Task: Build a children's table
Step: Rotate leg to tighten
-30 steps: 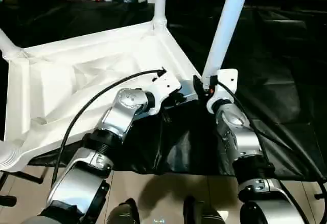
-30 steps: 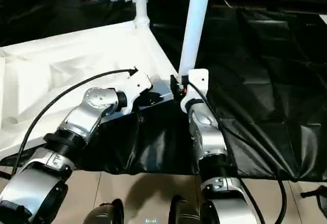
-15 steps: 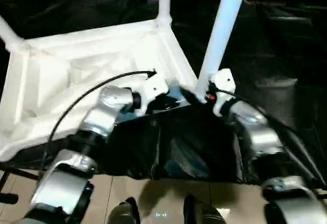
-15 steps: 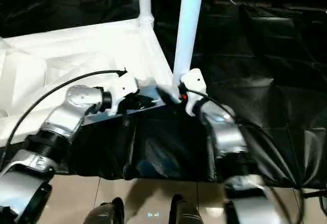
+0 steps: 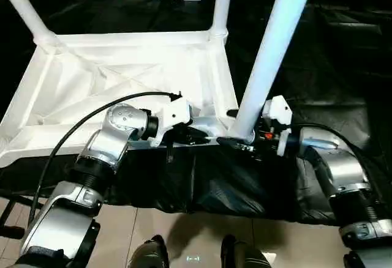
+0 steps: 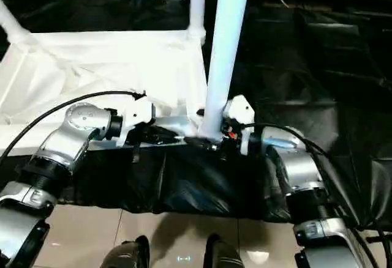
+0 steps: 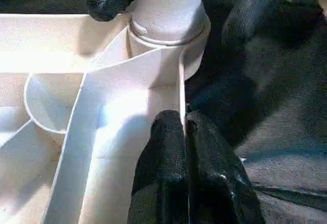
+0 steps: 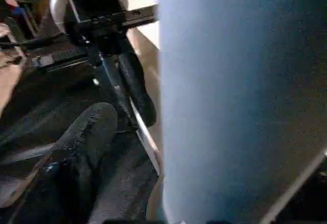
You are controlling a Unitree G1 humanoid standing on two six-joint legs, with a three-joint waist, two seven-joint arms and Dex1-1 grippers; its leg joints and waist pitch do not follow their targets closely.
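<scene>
The right gripper has swung sideways around the near-corner white tube leg, fingers spread wide, while the left gripper stays pinched on the upturned white plastic table top's rim, so the leg looks seated.

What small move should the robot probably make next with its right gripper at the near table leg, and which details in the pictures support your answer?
Probably close the right gripper on the near leg just above its socket. Its fingers stand open beside the leg's base, while the left gripper is shut on the tabletop's edge wall, steadying it. A grip there would allow pressing the leg home, if it isn't fully seated.
</scene>
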